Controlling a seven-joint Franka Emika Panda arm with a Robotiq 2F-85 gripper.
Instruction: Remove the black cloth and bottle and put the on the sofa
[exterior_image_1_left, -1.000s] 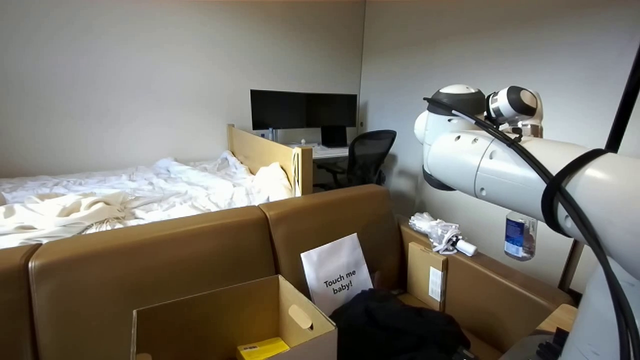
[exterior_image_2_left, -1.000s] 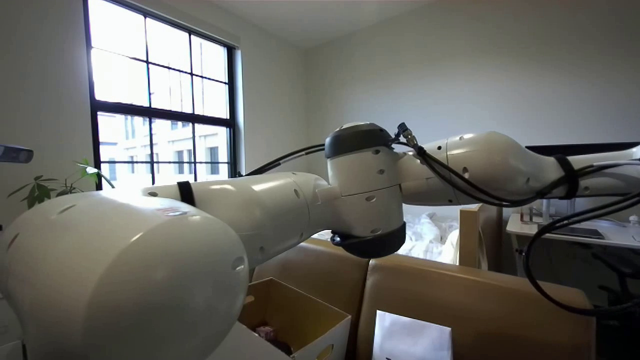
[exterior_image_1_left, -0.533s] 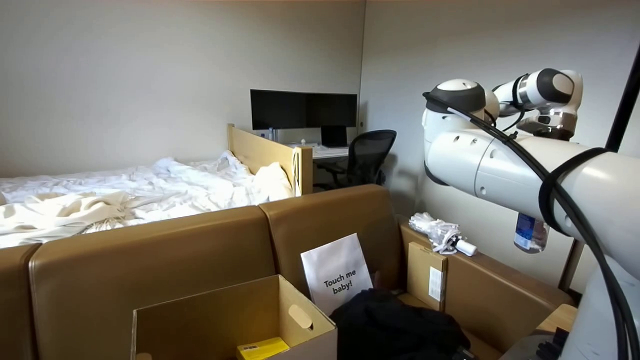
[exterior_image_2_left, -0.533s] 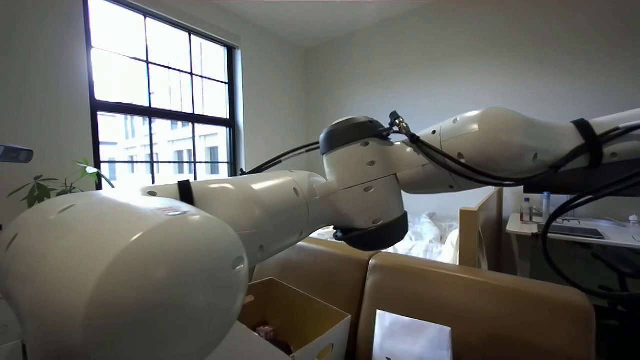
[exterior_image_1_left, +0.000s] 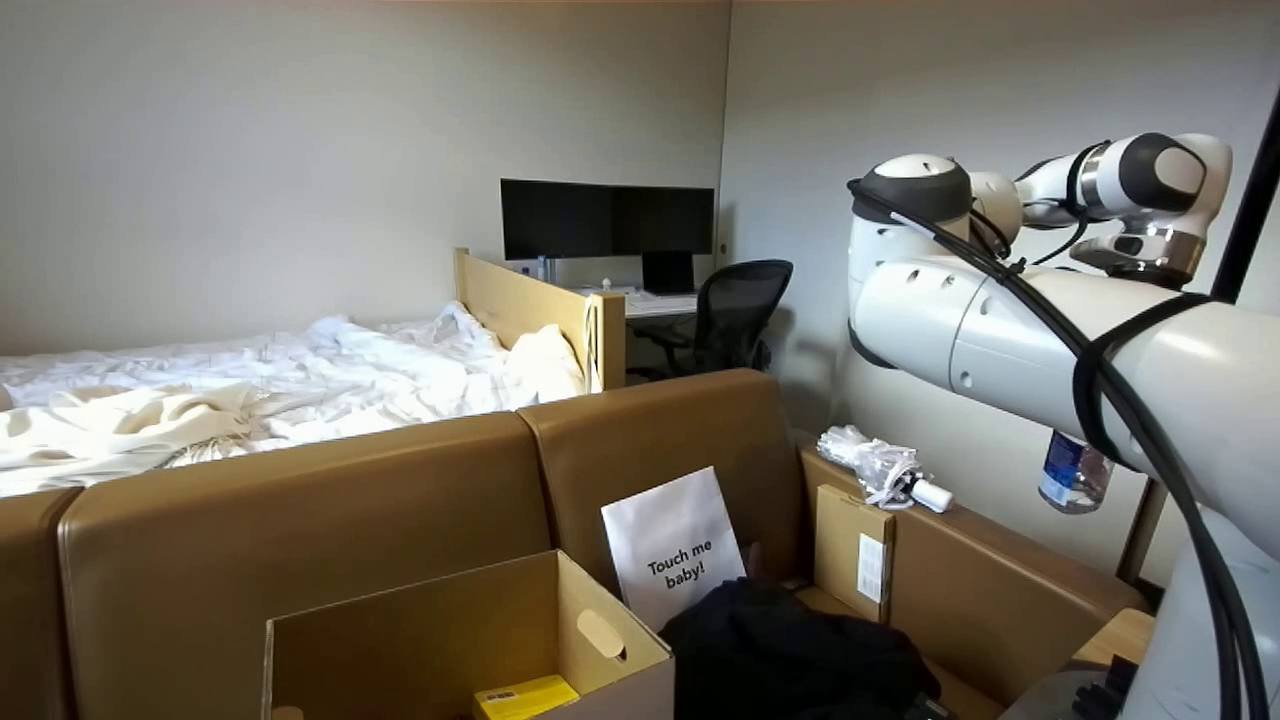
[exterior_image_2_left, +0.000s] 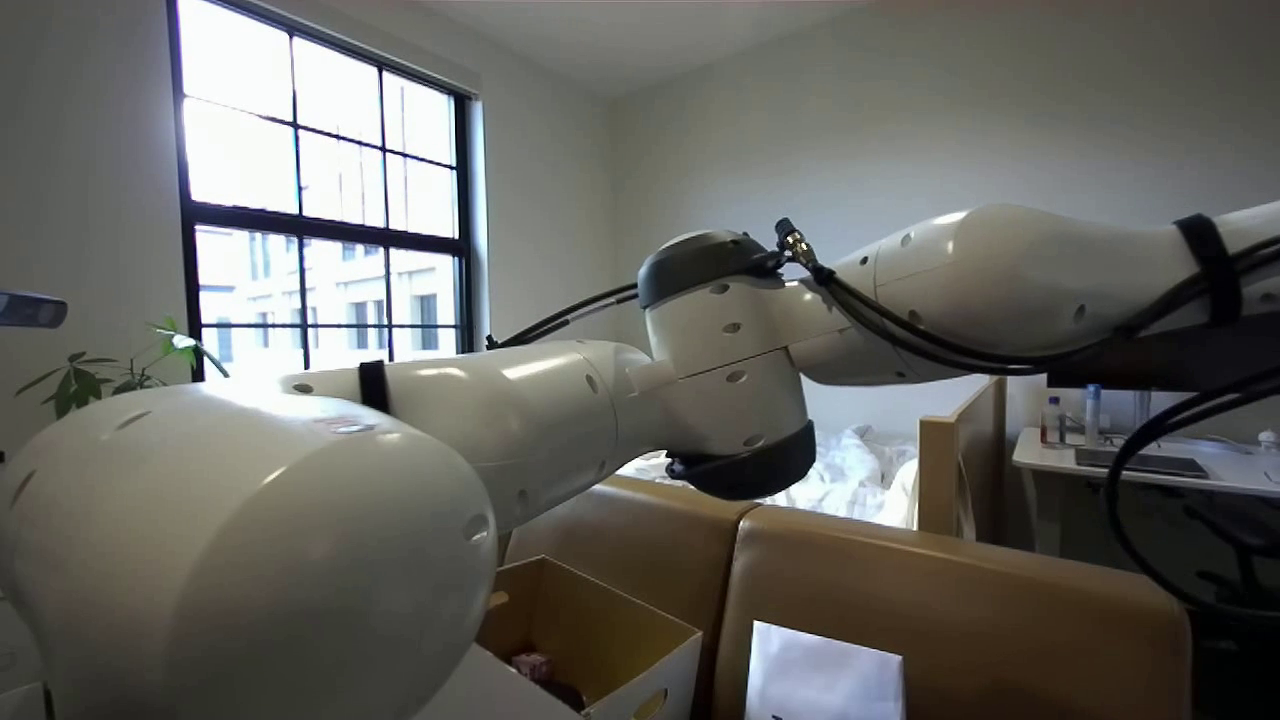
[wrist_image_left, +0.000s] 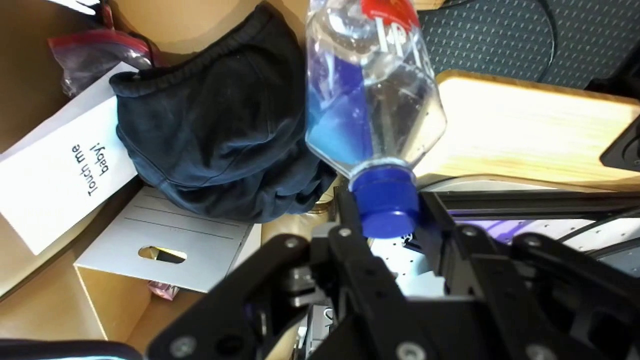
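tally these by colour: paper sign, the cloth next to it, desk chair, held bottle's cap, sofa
Black: 2 (black cloth, mesh desk chair)
White: 1 (printed paper sign)
Blue: 1 (held bottle's cap)
Brown: 1 (sofa)
Total: 5

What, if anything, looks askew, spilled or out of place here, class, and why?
The paper sign looks askew, standing tilted, partly behind the crumpled black cloth. What looks like a folded umbrella lies on the sofa's armrest, an odd spot for it. The bedding is rumpled rather than smooth. No spill or damage shows.
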